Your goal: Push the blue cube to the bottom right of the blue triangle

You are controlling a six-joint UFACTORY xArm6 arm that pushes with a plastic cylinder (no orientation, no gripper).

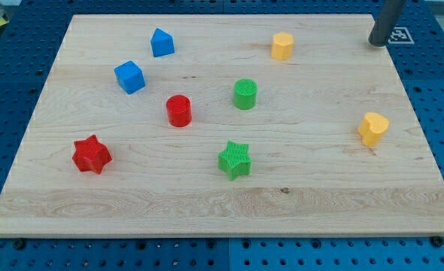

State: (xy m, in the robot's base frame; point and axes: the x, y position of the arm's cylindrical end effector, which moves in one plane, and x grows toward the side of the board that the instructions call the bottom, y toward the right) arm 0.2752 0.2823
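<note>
step: approach, no contact | my tip top right of desk, no fingers | blue cube lower left of blue triangle | next: cross over, push cube rightward

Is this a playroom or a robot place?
Probably a robot lab: a wooden board sits on a blue pegboard bench, my tip stands at its top right corner, far from the blocks.

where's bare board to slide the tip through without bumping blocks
Free: the bottom strip below the red star and green star, and the stretch between the green cylinder and right-hand yellow block. Crowded: around the blue cube.
</note>
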